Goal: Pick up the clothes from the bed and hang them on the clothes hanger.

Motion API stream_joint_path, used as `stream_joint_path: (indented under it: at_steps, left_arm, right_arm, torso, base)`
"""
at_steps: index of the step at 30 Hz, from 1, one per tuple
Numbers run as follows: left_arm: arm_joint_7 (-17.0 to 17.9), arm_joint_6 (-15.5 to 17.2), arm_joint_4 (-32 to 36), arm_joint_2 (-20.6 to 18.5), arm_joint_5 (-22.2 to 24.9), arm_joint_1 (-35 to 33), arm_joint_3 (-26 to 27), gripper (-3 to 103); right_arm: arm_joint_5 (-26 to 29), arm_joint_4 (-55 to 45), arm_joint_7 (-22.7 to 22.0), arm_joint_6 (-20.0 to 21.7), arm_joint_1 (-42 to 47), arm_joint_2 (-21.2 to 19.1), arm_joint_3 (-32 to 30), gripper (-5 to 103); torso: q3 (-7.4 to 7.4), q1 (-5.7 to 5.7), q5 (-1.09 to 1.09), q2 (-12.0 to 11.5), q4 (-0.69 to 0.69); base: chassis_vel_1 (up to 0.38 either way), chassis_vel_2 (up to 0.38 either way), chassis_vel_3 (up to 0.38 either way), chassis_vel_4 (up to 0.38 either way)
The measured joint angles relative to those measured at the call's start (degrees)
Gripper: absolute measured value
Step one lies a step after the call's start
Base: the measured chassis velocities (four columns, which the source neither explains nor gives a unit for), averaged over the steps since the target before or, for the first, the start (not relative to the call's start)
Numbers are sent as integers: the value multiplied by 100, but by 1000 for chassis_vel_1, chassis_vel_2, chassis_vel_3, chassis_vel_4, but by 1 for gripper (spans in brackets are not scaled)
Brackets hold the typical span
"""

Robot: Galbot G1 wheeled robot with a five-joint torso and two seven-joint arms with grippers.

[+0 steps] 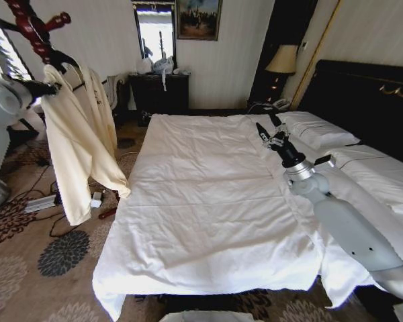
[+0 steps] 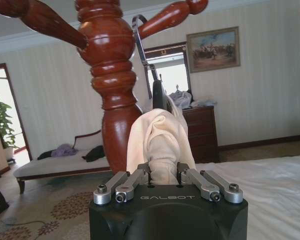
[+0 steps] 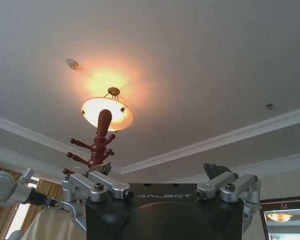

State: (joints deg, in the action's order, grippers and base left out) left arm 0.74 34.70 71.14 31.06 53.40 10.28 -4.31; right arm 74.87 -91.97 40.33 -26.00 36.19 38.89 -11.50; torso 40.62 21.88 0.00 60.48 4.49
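The left gripper (image 2: 164,176) has its jaws pinched on a bunched fold of the clothes (image 2: 161,142), the pale cream cloth rising in a soft hump straight out from between the fingers. Just beyond that hump, the black top of the clothes hanger (image 2: 159,95) stands upright, and its thin silver hook curves up against the turned red-brown post of the coat stand (image 2: 110,85), between the stand's angled pegs.

In the head view, the left gripper (image 1: 48,87) is raised at the robot's left, beside the coat stand (image 1: 33,30), and the clothes (image 1: 77,141) hang down from there in long wrinkled folds (one sleeve trailing toward the carpet, the hem swinging out near the bed's corner). The garment is off the bed (image 1: 208,201), whose white duvet lies spread and creased, with striped pillows up by the dark headboard.

The right gripper (image 1: 264,131) is held out over the middle of the bed, pointing upward, well apart from the garment. Its jaws are spread and hold nothing; in its own wrist view, the right gripper (image 3: 162,172) faces the ceiling, with a lit ceiling lamp (image 3: 107,112) overhead and the top of the coat stand (image 3: 97,142) rising off to one side.
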Motion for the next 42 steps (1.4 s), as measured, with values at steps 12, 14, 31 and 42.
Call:
stream_joint_path:
  at_steps: [12, 14, 31, 42]
  left_arm:
    - [103, 120, 425, -238, 295, -198, 66, 22]
    - [157, 121, 434, -254, 341, -240, 73, 22]
    - [1235, -135, 1840, -954, 832, -1014, 433, 58]
    - [1703, 86, 2865, -1618, 1148, -1485, 618, 98]
  right_arm:
    - [4, -60, 0, 4, 47, 34, -55, 100]
    - [5, -78, 0, 5, 51, 24, -55, 100]
    - [347, -692, -986, 617, 512, 41, -494, 100]
    - [228, -1265, -2242, 1130, 1503, 216, -1336, 100]
  torso:
    - [0, 0, 0, 0, -4]
    - [-1, 0, 1, 0, -1]
    - [0, -1, -1, 0, -3]
    - [0, -1, 0, 0, -4]
  base:
    - [0, 0, 0, 0]
    - [0, 0, 0, 0]
    - [0, 0, 0, 0]
    - [0, 0, 0, 0]
